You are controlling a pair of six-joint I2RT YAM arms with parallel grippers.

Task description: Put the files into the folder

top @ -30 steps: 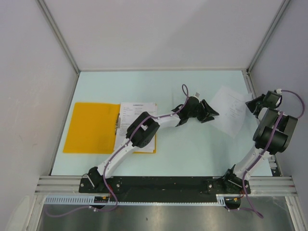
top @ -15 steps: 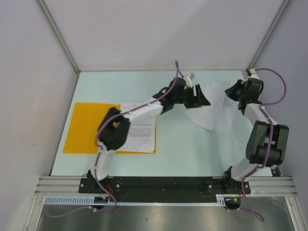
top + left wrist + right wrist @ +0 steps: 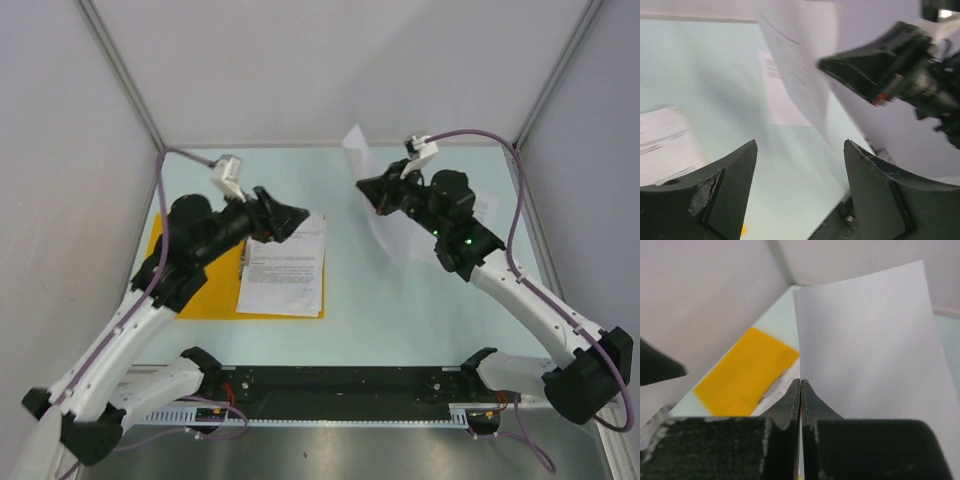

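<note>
The orange-yellow folder (image 3: 195, 285) lies open and flat at the left of the table, partly under my left arm. One printed sheet (image 3: 288, 268) lies on its right half. My right gripper (image 3: 370, 190) is shut on the edge of a second sheet (image 3: 357, 148) and holds it up above the table's middle, where it stands curled. In the right wrist view the closed jaws (image 3: 800, 382) pinch that sheet (image 3: 875, 340), with the folder (image 3: 742, 375) beyond. My left gripper (image 3: 292, 217) is open and empty over the sheet on the folder. The left wrist view (image 3: 800, 150) shows the lifted sheet (image 3: 800, 60) ahead.
Another white sheet (image 3: 487, 207) peeks out from under my right arm at the table's right. Grey walls enclose the table at the back and both sides. The black base rail (image 3: 340, 385) runs along the near edge.
My left gripper has swung back from the right-hand sheet to above the folder. My right gripper has moved left and lifted a sheet off the table.
</note>
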